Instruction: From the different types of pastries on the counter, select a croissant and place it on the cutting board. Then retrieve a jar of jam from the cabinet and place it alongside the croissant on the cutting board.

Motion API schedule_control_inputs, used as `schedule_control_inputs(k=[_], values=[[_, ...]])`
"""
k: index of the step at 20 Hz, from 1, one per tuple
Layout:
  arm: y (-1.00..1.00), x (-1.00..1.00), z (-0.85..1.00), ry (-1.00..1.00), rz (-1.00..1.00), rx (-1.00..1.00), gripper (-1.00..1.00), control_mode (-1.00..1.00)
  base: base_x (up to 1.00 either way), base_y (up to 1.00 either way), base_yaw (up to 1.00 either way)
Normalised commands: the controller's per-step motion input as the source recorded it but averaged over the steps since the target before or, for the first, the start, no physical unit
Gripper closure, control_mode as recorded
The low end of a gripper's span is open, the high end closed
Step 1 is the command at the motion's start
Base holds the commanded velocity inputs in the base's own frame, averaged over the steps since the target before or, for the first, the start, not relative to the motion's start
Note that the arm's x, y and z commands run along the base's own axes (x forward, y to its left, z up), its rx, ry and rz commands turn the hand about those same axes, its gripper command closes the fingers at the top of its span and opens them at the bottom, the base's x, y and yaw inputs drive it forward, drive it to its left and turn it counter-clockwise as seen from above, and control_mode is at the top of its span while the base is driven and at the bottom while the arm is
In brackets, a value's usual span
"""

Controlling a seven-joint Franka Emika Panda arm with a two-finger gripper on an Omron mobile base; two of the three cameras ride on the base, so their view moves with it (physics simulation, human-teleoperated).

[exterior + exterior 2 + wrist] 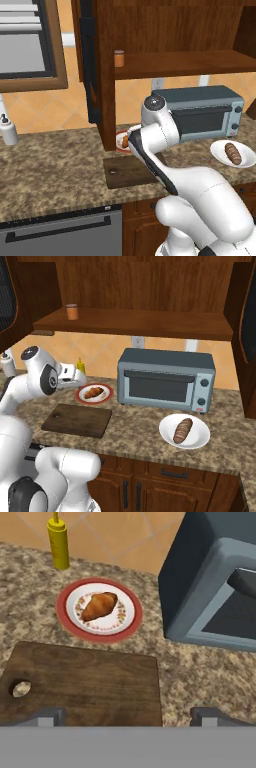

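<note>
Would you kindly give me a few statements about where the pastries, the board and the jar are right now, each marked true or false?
1. The croissant lies on a red-rimmed plate. True.
2. The cutting board already holds a pastry. False: its top is bare.
3. The jar of jam stands on the cabinet shelf. True.
4. The darker pastry sits on a white plate in front of the toaster oven. True.
5. The gripper is shut on the croissant. False: it is open, holding nothing, with the croissant ahead of it on its plate.
</note>
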Motion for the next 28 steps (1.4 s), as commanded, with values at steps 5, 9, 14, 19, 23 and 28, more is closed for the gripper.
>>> schedule_control_inputs(k=[5,9,14,19,23,28], values=[[0.00,0.11,-0.07,0.00,0.00,0.02,-1.00,-1.00,0.00,0.00,0.00],[0.00,0.39,-0.32,0.00,0.00,0.36,-1.00,-1.00,0.00,0.00,0.00],[0.00,0.34,-0.17,-0.01,-0.02,0.29,-1.00,-1.00,0.00,0.00,0.00],[0.01,0.25,-0.09,0.00,-0.05,-0.02,-1.00,-1.00,0.00,0.00,0.00],[0.08,0.57,-0.31,0.00,-0.18,-0.06,-1.00,-1.00,0.00,0.00,0.00],[0.46,0.60,-0.13,0.00,-0.09,0.02,-1.00,-1.00,0.00,0.00,0.00]])
